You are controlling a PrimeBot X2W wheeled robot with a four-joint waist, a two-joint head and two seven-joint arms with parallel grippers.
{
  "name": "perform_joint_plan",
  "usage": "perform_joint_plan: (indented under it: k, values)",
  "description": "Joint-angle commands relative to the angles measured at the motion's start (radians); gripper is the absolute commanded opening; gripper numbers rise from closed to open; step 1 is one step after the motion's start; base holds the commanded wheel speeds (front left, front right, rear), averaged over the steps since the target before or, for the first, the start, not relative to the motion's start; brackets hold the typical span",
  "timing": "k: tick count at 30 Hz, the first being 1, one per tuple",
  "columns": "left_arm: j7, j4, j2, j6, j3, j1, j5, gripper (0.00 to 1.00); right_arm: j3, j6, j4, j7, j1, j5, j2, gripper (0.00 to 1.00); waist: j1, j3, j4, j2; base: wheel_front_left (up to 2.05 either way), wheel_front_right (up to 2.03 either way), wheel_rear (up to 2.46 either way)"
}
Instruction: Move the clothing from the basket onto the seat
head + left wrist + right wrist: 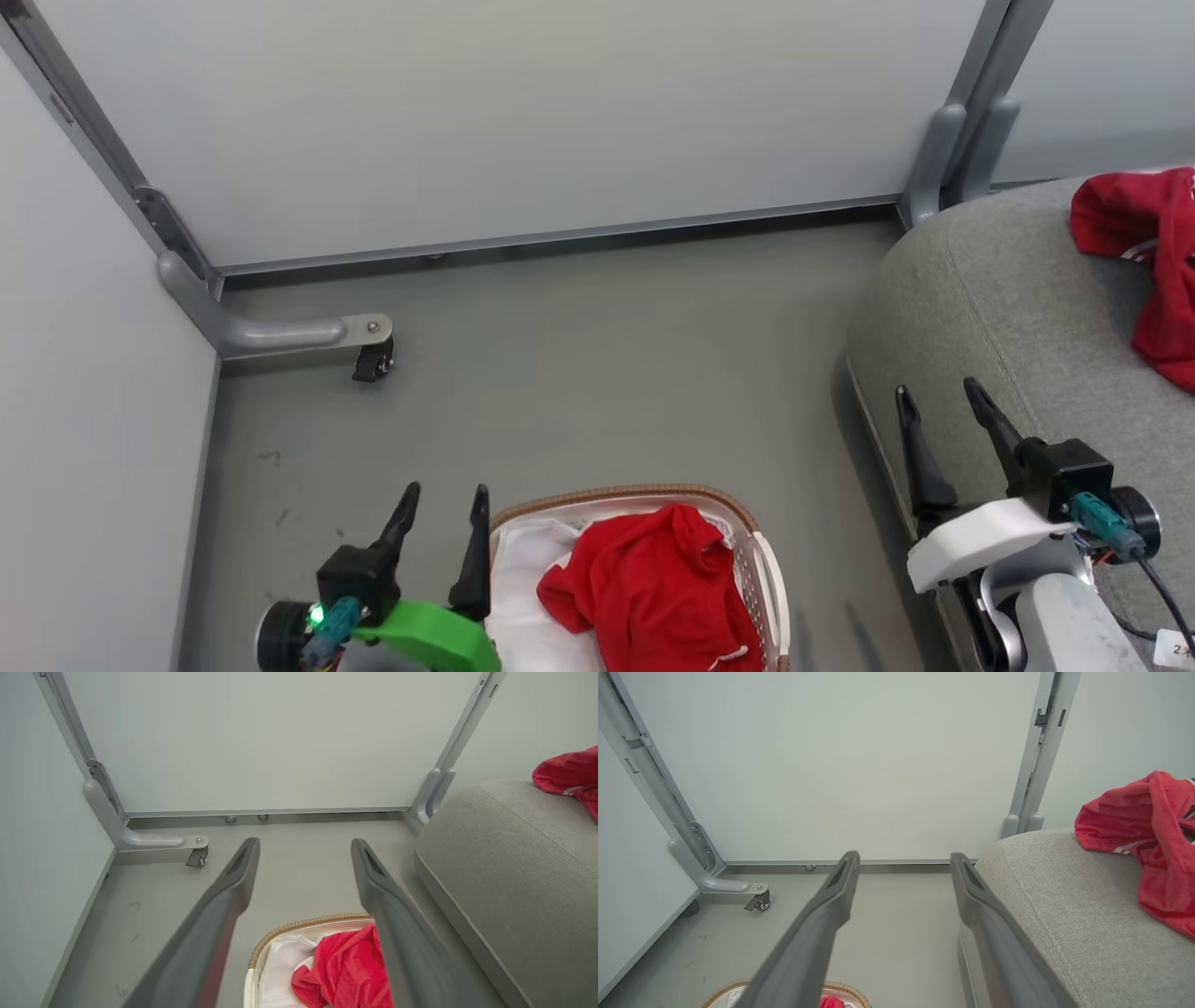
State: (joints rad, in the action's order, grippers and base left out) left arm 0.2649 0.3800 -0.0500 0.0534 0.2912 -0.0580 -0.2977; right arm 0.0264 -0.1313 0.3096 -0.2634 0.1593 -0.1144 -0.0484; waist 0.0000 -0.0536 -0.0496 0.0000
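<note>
While both stand spread and empty, the left gripper [447,489] sits beside the near basket [635,493], red clothing [653,579] on its white liner [523,597]. The right gripper [936,387] hovers over the seat [1008,299] edge; another red garment [1148,252] lies farther along it, a caster [373,359] far left.

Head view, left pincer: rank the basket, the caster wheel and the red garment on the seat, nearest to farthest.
From the left pincer:
1. basket, close beside it on its right.
2. caster wheel, ahead and slightly left.
3. red garment, far off to the right, lying on the seat.
</note>
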Motion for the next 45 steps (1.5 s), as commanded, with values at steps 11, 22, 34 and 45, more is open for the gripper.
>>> perform_joint_plan:
  k: [11, 22, 34, 45]
  values:
    - [-0.002, 0.281, -0.003, 0.028, 0.280, -0.303, -0.047, 1.00, 0.060, 0.001, -0.045, -0.002, 0.156, 0.026, -0.004, 1.00, 0.0000, -0.287, 0.090, 0.0000, 0.00, 0.00, 0.00]
    - [-0.051, 0.534, -0.003, 0.028, 0.496, -0.538, -0.123, 1.00, 0.011, 0.001, -0.091, -0.002, 0.309, -0.010, -0.003, 1.00, 0.0000, -0.546, 0.190, 0.0000, 0.00, 0.00, 0.00]
    - [-0.041, 0.680, -0.004, 0.018, 0.576, -0.671, -0.165, 1.00, -0.058, 0.001, -0.152, -0.002, 0.436, -0.051, -0.003, 1.00, 0.0000, -0.739, 0.275, 0.0000, 0.00, 0.00, 0.00]
    - [-0.043, 0.804, -0.004, -0.009, 0.567, -0.744, -0.225, 1.00, -0.080, 0.001, -0.181, -0.002, 0.471, -0.066, -0.003, 1.00, 0.0000, -0.818, 0.309, 0.0000, 0.00, 0.00, 0.00]
